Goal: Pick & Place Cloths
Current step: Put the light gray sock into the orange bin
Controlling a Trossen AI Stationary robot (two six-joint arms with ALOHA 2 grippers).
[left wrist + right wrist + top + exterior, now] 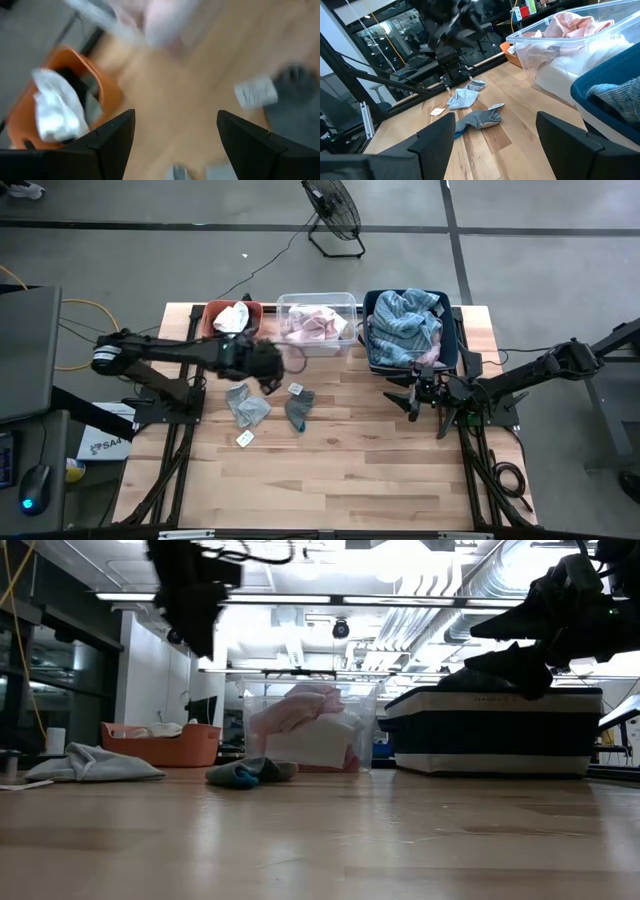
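- We see two small grey cloths on the bare wood near table centre: one light grey cloth and, just at its 3 o'clock, a darker grey cloth; they lie apart.
- At 12 o'clock along the far edge stand three bins: the orange bin holds a white cloth, the clear bin a pink cloth, the blue bin a blue-striped cloth.
- The left gripper hangs above the table between the orange and clear bins, at 12 o'clock from the light grey cloth; its fingers are spread and hold nothing.
- The right gripper waits at 6 o'clock of the blue bin, fingers apart and empty.
- Small white tags lie beside the grey cloths.
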